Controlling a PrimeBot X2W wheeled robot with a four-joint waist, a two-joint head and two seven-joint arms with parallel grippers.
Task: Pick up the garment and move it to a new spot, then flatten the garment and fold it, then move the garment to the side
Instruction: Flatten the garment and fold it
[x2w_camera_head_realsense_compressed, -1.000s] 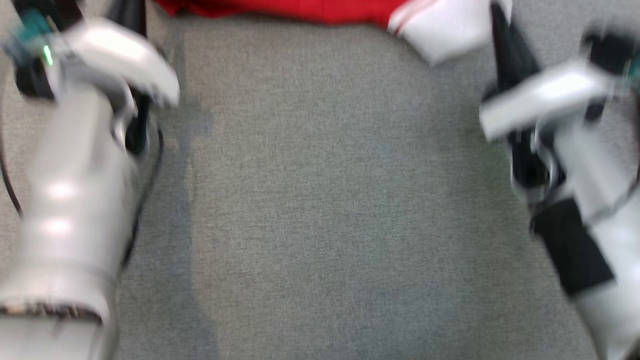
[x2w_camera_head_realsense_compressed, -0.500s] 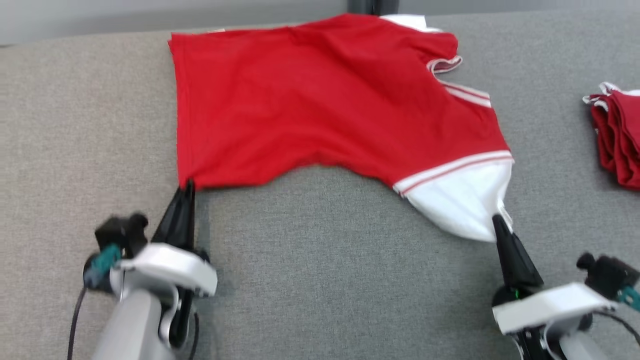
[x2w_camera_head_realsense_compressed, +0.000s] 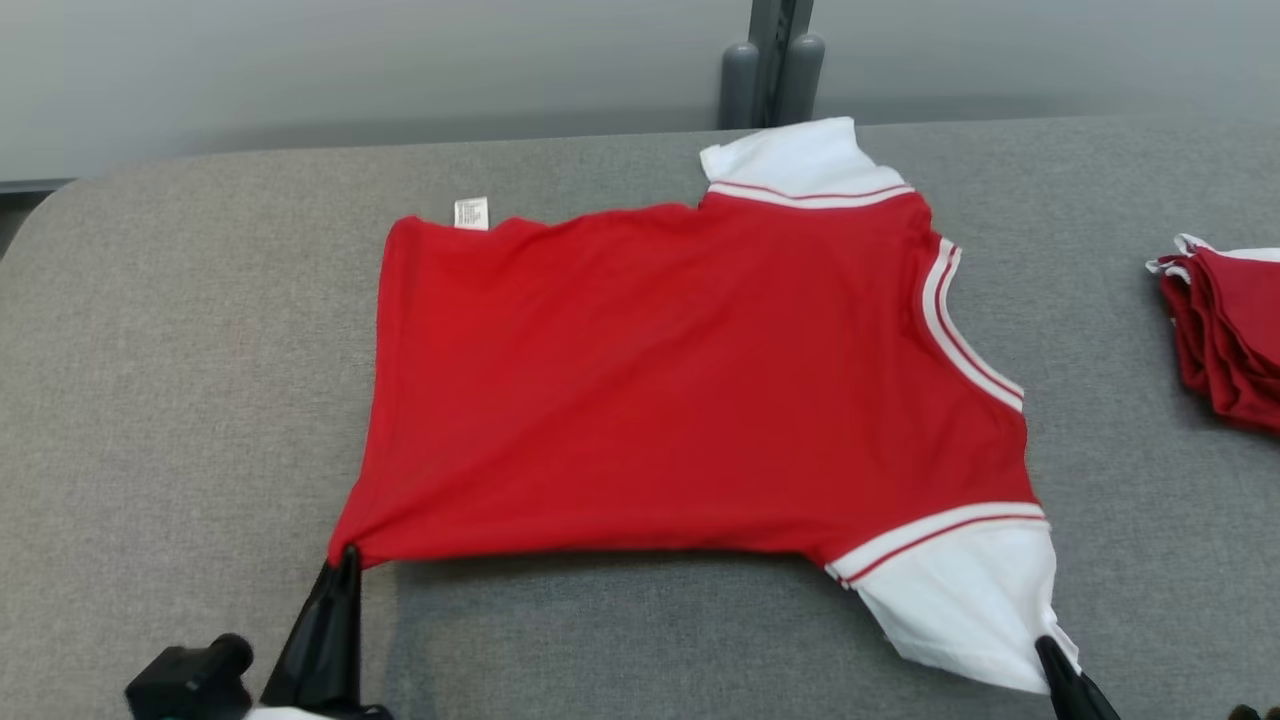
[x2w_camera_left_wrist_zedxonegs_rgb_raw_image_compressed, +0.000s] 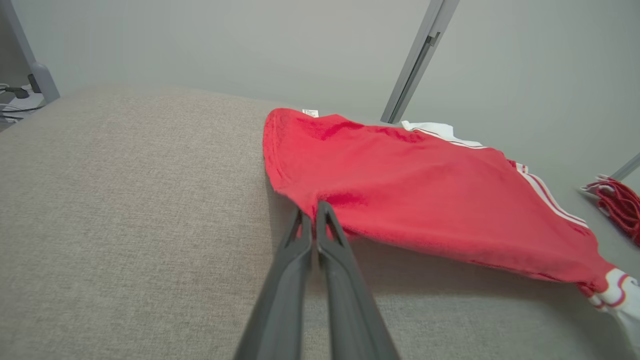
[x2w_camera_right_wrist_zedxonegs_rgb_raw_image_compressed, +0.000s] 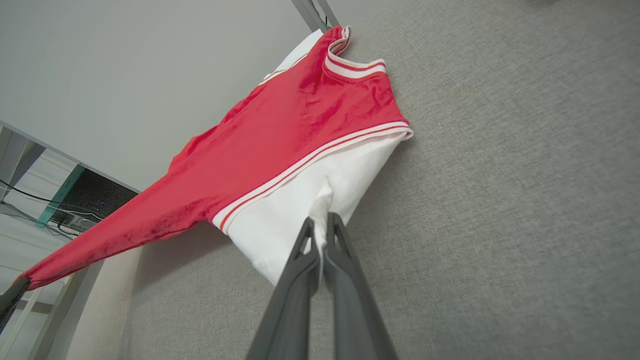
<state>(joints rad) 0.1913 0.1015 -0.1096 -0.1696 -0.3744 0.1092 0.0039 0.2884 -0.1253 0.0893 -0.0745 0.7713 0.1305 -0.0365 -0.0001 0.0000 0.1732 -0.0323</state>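
Garment (x2w_camera_head_realsense_compressed: 680, 380) lies flatter now; left claw (x2w_camera_head_realsense_compressed: 347, 556) and right claw (x2w_camera_head_realsense_compressed: 1047, 648) pinch its near corners.

A red garment (x2w_camera_head_realsense_compressed: 680, 380) with white sleeves lies spread on the grey tabletop (x2w_camera_head_realsense_compressed: 180, 400). The left gripper (x2w_camera_head_realsense_compressed: 347, 556) pinches its near left corner and the right gripper (x2w_camera_head_realsense_compressed: 1045, 645) its near white sleeve, jaws closed. A pile of folded red garments (x2w_camera_head_realsense_compressed: 1225, 330) sits well to its right.
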